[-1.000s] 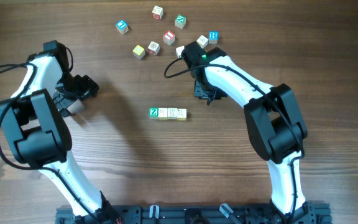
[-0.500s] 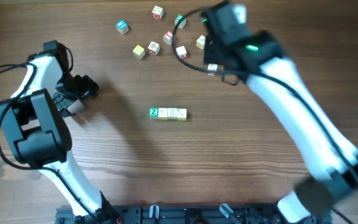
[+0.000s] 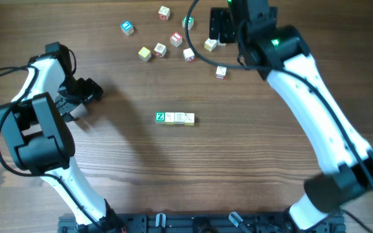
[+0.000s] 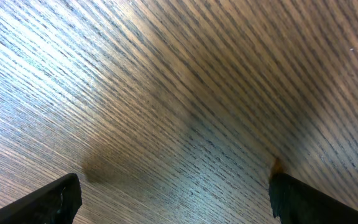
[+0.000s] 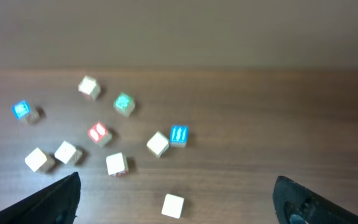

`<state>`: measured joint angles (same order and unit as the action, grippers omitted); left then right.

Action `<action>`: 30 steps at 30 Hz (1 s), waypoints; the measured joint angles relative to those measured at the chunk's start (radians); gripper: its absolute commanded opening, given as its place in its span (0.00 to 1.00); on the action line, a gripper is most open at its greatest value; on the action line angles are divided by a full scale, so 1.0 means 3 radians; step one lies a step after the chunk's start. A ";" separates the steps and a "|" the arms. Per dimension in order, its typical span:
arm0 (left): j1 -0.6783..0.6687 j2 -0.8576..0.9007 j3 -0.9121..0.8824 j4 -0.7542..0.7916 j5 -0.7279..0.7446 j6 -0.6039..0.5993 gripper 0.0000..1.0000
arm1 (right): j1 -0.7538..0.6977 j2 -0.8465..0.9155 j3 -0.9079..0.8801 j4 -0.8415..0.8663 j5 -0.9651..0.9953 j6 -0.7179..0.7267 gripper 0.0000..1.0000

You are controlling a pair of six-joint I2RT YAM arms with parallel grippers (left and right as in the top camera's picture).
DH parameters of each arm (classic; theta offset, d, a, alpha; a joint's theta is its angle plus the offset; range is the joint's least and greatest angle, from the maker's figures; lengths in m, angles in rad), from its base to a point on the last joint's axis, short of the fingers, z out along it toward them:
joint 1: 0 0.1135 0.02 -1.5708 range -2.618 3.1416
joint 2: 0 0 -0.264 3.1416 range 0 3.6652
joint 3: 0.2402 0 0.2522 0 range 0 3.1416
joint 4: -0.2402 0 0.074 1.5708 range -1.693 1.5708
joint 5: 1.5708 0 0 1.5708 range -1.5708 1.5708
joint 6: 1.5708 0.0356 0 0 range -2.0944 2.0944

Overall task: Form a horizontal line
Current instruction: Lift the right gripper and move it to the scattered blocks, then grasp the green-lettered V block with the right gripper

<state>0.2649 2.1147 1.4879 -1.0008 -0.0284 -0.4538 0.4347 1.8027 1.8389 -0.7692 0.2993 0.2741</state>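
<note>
The row of blocks [image 3: 175,118] lies in the middle of the table [image 3: 173,175], its green Z block [image 3: 160,117] at the left end, so more can join on the right; the left gripper [image 3: 87,98] waits off to the side, wide open and empty. The right gripper [image 3: 220,27] hangs open and empty over the loose blocks [image 3: 160,49]; a second ago it was shut, down near the row, and a lone block [image 3: 221,72] now shows where the arm hid the table.

straight four-cube row [image 3: 175,118], mid-table

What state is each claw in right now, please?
Left claw: open, holding nothing.
Right claw: open, holding nothing.
</note>
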 measured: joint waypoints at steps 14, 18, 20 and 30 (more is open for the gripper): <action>-0.0001 0.0000 0.0000 0.0000 -0.0001 0.0000 1.00 | -0.0422 0.1602 -0.0001 -0.0150 -0.1225 0.0364 0.74; 0.0000 0.0000 0.0000 0.0000 -0.0001 0.0000 1.00 | -0.0422 0.1602 -0.0001 -0.0156 -0.1235 0.0445 0.70; -0.0001 0.0000 0.0000 0.0000 -0.0001 0.0000 1.00 | -0.0422 0.1602 -0.0001 -0.0175 -0.1235 0.0446 0.70; 0.0000 0.0000 0.0000 0.0000 -0.0001 0.0000 1.00 | -0.0422 0.1602 -0.0014 -0.0214 -0.1236 0.0483 0.47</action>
<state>0.2649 2.1147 1.4879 -1.0008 -0.0288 -0.4538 0.3080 2.2833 1.8347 -0.8333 -0.0715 0.4191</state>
